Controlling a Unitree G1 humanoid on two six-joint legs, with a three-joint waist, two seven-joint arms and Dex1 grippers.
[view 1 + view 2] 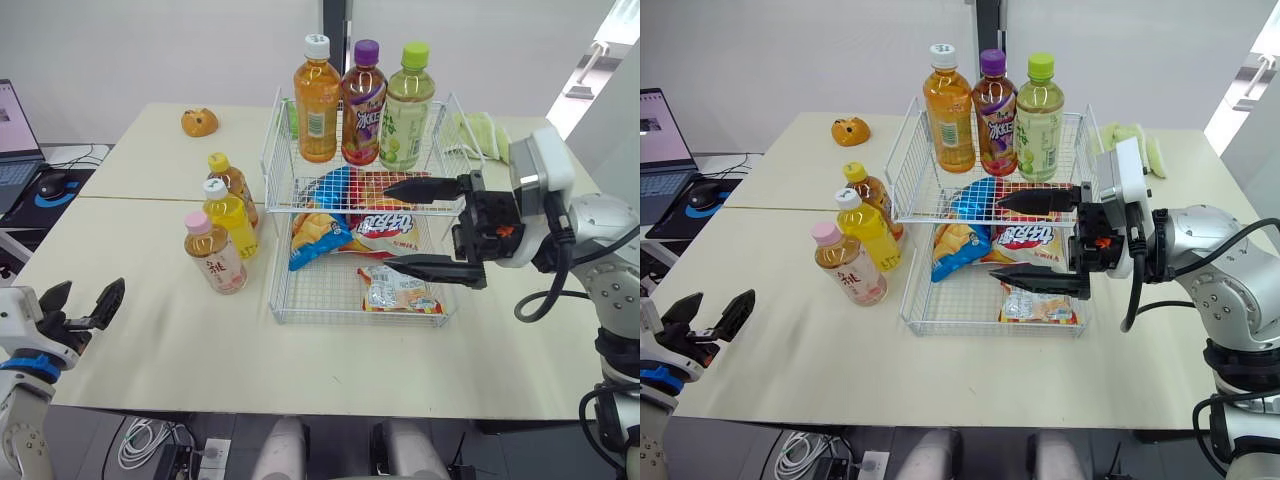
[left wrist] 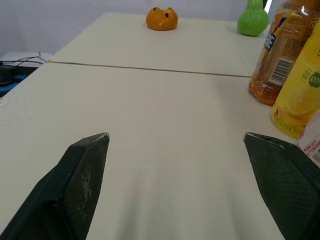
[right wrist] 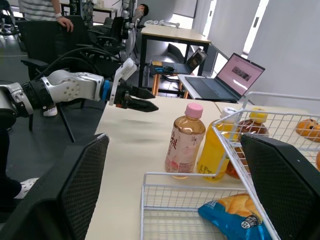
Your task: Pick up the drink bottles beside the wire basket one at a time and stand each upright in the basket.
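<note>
A pale desk (image 1: 150,350) of two joined tops stands before a white wall (image 1: 150,45). At its near left edge the left gripper (image 1: 88,295) hovers with its two fingers spread apart, holding nothing. The white wire basket (image 1: 355,321) sits right of the desk's middle. Over it the right gripper (image 1: 396,227) hangs with fingers wide apart and empty. In the basket below it lie a small snack packet (image 1: 400,291), a red-and-white snack bag (image 1: 388,222) and a blue chip bag (image 1: 318,228).

Just beside the basket's left wall three bottles stand upright on the desk, close together. Nearest is the pink-capped bottle (image 1: 215,255), behind it the yellow juice bottle (image 1: 231,220), then the amber bottle (image 1: 233,181).

At the basket's far end three more stand upright in a row: the orange tea bottle (image 1: 317,100), the purple-capped bottle (image 1: 363,105) and the green-capped bottle (image 1: 406,108).

Toward the far left edge lies an orange bun-shaped object (image 1: 199,122). A green cloth (image 1: 480,135) lies near the far right corner. Off the left edge sits a laptop (image 1: 12,125).
</note>
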